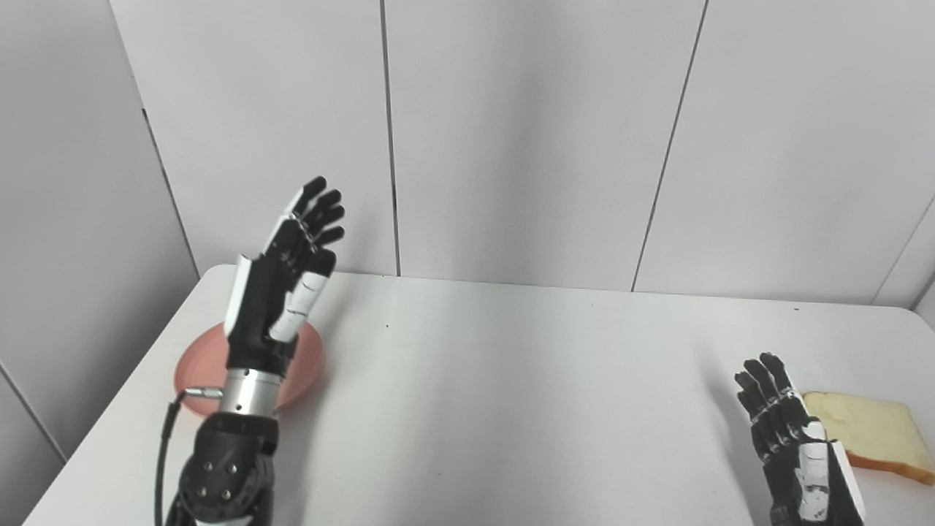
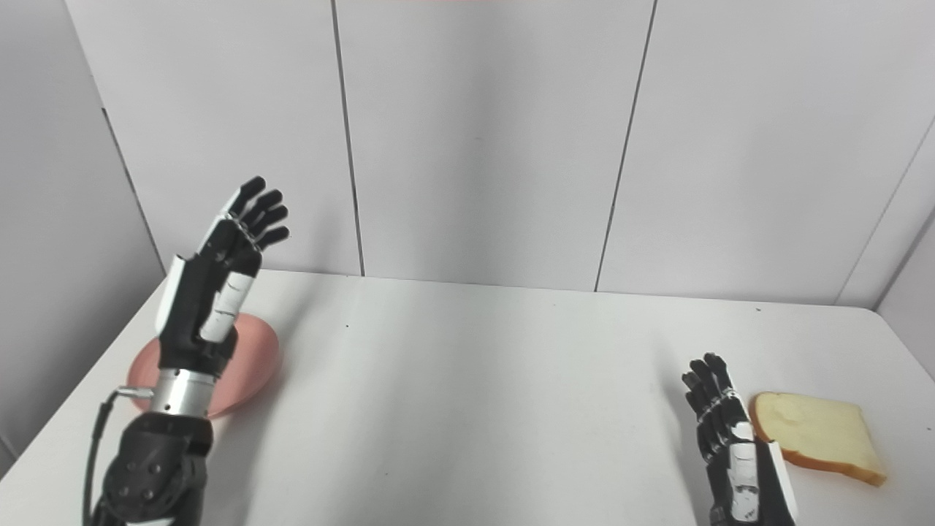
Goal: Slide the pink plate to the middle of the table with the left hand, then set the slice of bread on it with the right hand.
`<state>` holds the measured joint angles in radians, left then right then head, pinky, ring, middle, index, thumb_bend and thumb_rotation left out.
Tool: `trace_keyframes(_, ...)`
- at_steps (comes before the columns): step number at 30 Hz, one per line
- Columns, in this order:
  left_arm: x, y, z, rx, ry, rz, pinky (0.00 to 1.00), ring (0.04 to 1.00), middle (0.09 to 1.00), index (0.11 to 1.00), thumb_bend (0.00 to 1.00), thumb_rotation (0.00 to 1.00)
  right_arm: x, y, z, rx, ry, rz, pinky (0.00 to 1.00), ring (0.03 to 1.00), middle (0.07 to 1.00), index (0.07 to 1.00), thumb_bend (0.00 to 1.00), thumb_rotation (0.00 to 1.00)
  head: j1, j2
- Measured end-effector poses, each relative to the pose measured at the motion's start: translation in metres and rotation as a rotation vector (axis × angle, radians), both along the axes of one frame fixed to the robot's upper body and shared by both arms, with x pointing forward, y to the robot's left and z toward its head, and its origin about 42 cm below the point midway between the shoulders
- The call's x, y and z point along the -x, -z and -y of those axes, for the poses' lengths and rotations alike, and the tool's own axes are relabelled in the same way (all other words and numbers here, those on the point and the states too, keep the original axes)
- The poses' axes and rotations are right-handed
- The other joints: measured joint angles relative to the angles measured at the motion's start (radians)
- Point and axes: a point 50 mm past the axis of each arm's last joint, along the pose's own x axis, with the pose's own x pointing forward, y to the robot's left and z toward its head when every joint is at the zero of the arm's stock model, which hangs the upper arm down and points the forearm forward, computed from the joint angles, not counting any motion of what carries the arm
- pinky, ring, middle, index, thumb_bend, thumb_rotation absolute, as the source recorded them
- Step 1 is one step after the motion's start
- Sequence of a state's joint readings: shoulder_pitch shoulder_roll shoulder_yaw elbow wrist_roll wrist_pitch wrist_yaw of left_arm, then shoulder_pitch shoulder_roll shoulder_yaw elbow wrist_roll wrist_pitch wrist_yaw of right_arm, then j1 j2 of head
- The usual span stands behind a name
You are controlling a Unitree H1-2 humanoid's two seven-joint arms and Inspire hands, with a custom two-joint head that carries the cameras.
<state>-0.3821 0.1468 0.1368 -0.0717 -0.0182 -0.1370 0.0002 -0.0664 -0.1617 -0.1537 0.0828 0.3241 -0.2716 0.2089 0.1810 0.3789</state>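
Left eye view: pink plate seemingly empty under open left hand; right hand open beside bread

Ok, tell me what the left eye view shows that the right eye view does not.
Only the left eye view: the slice of bread runs up to the right picture edge.
Only the right eye view: table surface shows past the bread's right end.
Both: the pink plate sits at the table's left edge, partly hidden behind the raised, open left hand; the open right hand is beside the bread, holding nothing.
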Motion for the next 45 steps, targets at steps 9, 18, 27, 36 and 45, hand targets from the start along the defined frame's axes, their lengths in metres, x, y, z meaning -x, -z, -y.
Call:
trace_keyframes(9,-0.028,-0.03,-0.059,0.16,-0.05,-0.071,0.85,0.908,0.886,0.884,0.9,0.76,0.0,0.0,0.0,0.001,0.005,-0.001,0.98,0.935,0.929,0.944,0.83,0.97,0.003,0.006)
trace_keyframes(18,-0.046,-0.008,-0.132,0.167,-0.123,-0.234,0.87,0.926,0.906,0.879,0.91,0.77,0.0,0.0,0.0,0.0,0.005,-0.002,0.99,0.934,0.929,0.947,0.83,0.97,0.002,0.012)
trace_keyframes(27,-0.057,0.028,-0.185,0.15,-0.215,-0.294,0.79,0.884,0.855,0.88,0.9,0.75,0.0,0.0,0.001,0.001,0.004,-0.003,0.97,0.919,0.905,0.937,0.84,0.96,-0.005,0.017)
trace_keyframes(36,-0.057,0.083,-0.201,0.14,-0.281,-0.437,0.83,0.89,0.88,0.892,0.87,0.76,0.002,0.0,0.001,0.003,0.003,-0.001,0.95,0.913,0.897,0.934,0.85,0.95,-0.006,0.025)
trace_keyframes(45,-0.055,0.122,-0.189,0.24,-0.258,-0.529,0.9,0.929,0.903,0.914,0.88,0.73,0.004,-0.001,0.001,0.006,0.002,0.001,0.94,0.905,0.886,0.919,0.86,0.93,-0.015,0.037)
